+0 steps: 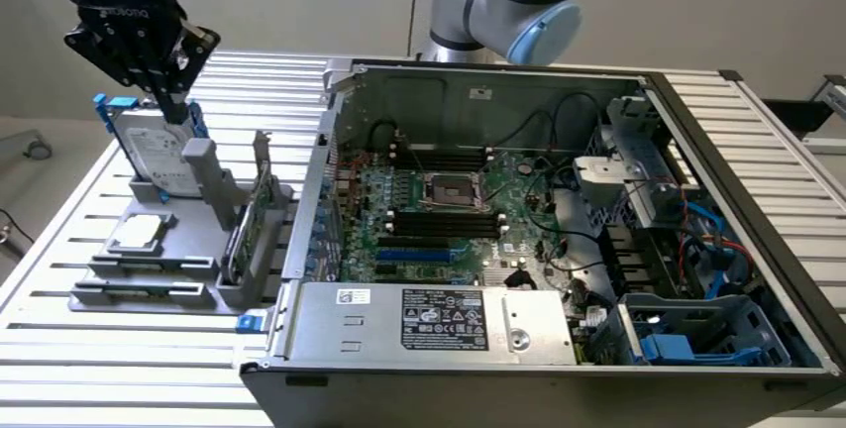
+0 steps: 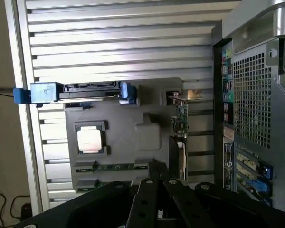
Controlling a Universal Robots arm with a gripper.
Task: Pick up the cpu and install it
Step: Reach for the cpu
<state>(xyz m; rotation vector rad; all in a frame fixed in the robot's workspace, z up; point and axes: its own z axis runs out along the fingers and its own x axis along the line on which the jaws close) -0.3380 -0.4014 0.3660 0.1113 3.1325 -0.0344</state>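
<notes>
The cpu (image 1: 142,233) (image 2: 89,139), a small flat square chip with a silvery top, lies in a recess of the grey holder (image 1: 198,294) (image 2: 133,114) at the exterior view's left. My gripper (image 1: 174,111) (image 2: 156,178) hangs above the far end of that holder, over the hard drive, with its fingers shut and nothing between them. It is well above and behind the cpu, not touching it. The green motherboard's metal-framed socket (image 1: 450,189) sits in the middle of the open computer case (image 1: 317,279).
A silver hard drive in a blue bracket (image 1: 153,151) (image 2: 80,91) stands upright on the holder just under the gripper. A card (image 1: 252,230) (image 2: 182,123) stands on edge between holder and case. Cables and a blue drive cage (image 1: 700,334) crowd the case's right side. All rests on a slatted metal table (image 1: 79,359).
</notes>
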